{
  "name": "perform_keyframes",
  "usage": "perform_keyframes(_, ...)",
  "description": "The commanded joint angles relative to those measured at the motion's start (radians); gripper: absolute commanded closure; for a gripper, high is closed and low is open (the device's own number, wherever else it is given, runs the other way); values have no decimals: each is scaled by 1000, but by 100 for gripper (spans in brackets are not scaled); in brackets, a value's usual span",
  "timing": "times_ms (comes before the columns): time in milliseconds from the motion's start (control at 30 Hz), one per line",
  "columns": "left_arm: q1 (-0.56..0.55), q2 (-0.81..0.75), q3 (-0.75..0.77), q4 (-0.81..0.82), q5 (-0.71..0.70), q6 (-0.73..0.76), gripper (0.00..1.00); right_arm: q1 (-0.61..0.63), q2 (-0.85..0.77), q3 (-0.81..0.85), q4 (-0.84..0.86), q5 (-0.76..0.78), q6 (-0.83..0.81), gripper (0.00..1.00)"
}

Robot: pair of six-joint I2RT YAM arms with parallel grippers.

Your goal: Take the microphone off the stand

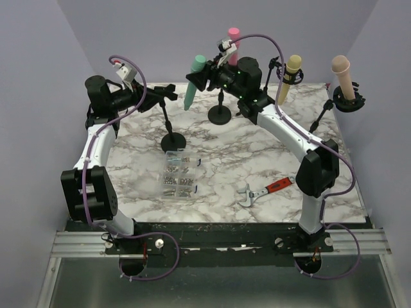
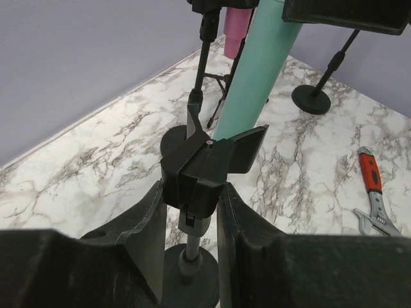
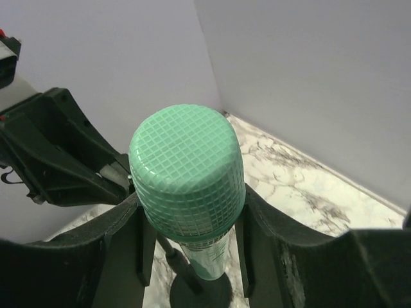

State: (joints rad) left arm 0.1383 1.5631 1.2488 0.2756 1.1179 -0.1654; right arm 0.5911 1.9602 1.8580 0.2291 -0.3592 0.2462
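A teal microphone (image 1: pixel 192 83) with a mesh head (image 3: pixel 186 170) hangs tilted at the back of the table. My right gripper (image 1: pixel 199 76) (image 3: pixel 189 205) is shut on it just under the head. My left gripper (image 1: pixel 167 94) (image 2: pixel 191 192) is shut on the black clip (image 2: pixel 199 170) atop a black stand (image 1: pixel 173 140), whose pole and round base (image 2: pixel 189 276) show below. The teal body (image 2: pixel 257 70) rises just behind the clip's open cradle. I cannot tell whether its lower end touches the clip.
Three other stands at the back hold a pink microphone (image 1: pixel 233 35), a yellow one (image 1: pixel 292 69) and a beige one (image 1: pixel 341 72). A clear box of screws (image 1: pixel 178 174) and a red-handled wrench (image 1: pixel 266 190) lie on the marble top (image 1: pixel 225 147).
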Motion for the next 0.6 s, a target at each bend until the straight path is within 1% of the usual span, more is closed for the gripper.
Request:
perform_keyframes(0,-14,-36,9,-62,-42,27,84,4,-122,-96,-31,64,-5,99)
perform_keyframes(67,-15,-36,10,-52,-48,4,59,5,-168,-163,-54,93,-14,99)
perform_keyframes(100,-15,-37,10,-46,-49,-6,48,4,-195,-196,-62,106,-22,99)
perform_keyframes(133,-16,-39,11,-39,-49,-11,42,4,-219,-241,-68,115,-29,99)
perform_keyframes(167,-17,-41,9,-32,-47,-19,34,4,-247,-279,-72,123,-36,99)
perform_keyframes(200,-19,-46,8,-24,-46,-25,24,4,-268,-317,-79,130,-38,99)
perform_keyframes(233,-22,-51,7,-17,-47,-33,10,4,-291,-344,-90,141,-39,99)
perform_keyframes(267,-21,-55,6,-13,-49,-38,2,4,-307,-370,-104,152,-39,99)
perform_keyframes(433,-25,-92,14,-27,-66,-49,1,4,-357,-437,-190,257,4,99)
perform_keyframes(567,-26,-138,38,-64,-93,-55,1,4,-383,-478,-227,266,40,99)
